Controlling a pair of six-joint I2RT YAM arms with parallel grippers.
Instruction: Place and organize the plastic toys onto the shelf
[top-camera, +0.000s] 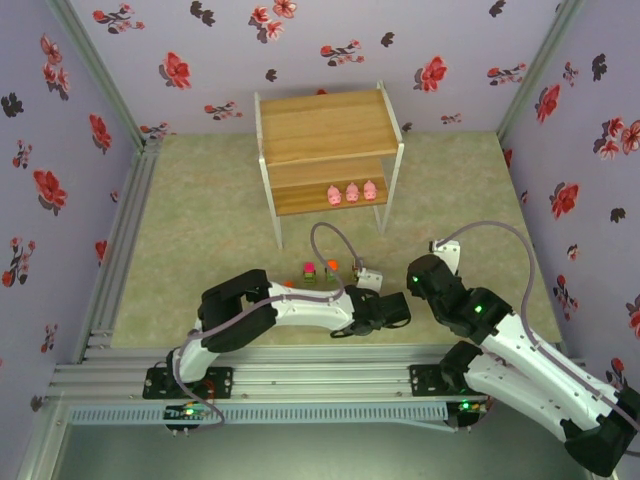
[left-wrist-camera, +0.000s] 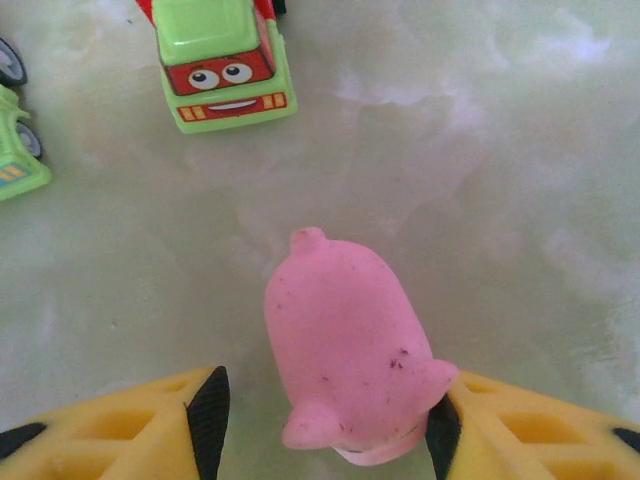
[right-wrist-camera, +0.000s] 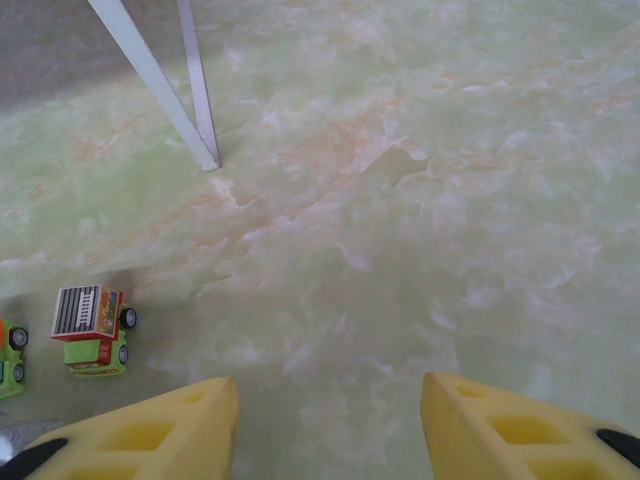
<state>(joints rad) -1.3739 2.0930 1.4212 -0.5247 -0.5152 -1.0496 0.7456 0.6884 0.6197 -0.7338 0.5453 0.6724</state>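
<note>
A pink pig (left-wrist-camera: 345, 340) stands between the fingers of the left gripper (left-wrist-camera: 330, 385), in front of the shelf (top-camera: 320, 125).
Up close its jaws are part open: one pad touches the pig, the other seems just clear, and a green truck (left-wrist-camera: 222, 60) faces it. From above, three pigs (top-camera: 351, 192) line the shelf's lower board. The right gripper (right-wrist-camera: 328, 385) gapes empty near a shelf leg (right-wrist-camera: 160, 85).

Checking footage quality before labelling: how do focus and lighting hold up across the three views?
Top external: evenly lit, sharp, though the pigs on the shelf are tiny. Left wrist: pink pig crisp, table washed pale. Right wrist: soft overall, shade top-left by the shelf legs.
</note>
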